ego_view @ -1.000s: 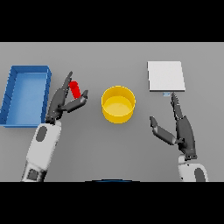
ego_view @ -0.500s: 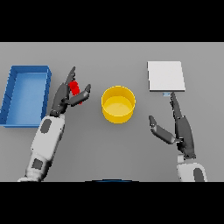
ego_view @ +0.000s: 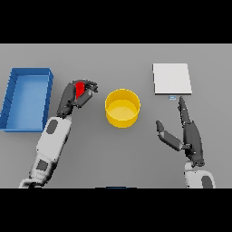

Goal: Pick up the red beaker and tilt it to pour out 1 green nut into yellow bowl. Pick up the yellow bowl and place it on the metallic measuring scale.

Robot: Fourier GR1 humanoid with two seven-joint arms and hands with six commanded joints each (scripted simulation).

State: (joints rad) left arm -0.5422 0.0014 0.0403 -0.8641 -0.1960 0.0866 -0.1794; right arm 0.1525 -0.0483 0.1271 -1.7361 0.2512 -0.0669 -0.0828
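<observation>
Your left hand (ego_view: 76, 96) has its fingers curled round the red beaker (ego_view: 80, 89), just left of the yellow bowl (ego_view: 122, 108). Carry it over the bowl's rim before tilting (slowly, you want one nut only). Your right hand (ego_view: 186, 136) rests with fingers straight below the scale (ego_view: 171, 79)

One head view (high up) looks down at the table (ego_view: 136, 158)

1. A blue tray (ego_view: 11, 102) lies at the left side of the grey surface (ego_view: 136, 154), its long sides running away from the viewer.
2. Its raised walls enclose a blue floor.
</observation>
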